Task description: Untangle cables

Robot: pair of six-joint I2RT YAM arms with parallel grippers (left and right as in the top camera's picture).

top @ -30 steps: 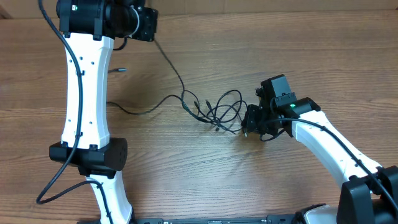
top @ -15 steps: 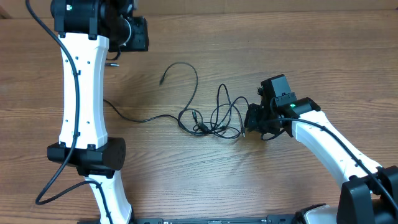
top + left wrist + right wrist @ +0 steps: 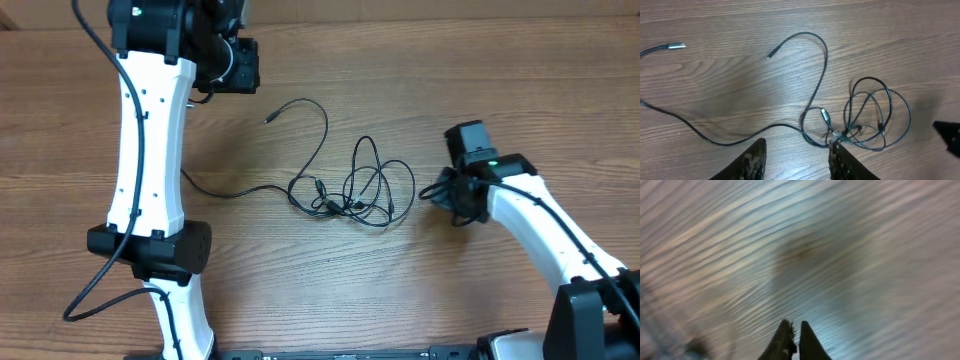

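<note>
Seemingly between grasps: left claw [image 3: 797, 146] half open and empty, right claw [image 3: 792, 332] shut on nothing; next, pinch a strand of the cables [image 3: 365, 190] knotted between them

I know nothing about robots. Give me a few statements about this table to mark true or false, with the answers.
1. The cables lie tangled on the wooden table between the two arms. True.
2. The left gripper is clamped on a cable. False: its fingers stand apart and grip nothing.
3. The right gripper is shut. True.
4. The cables are white. False: they are black, with silvery ends.
5. One strand curves out of the tangle and ends in a free plug. True.
</note>
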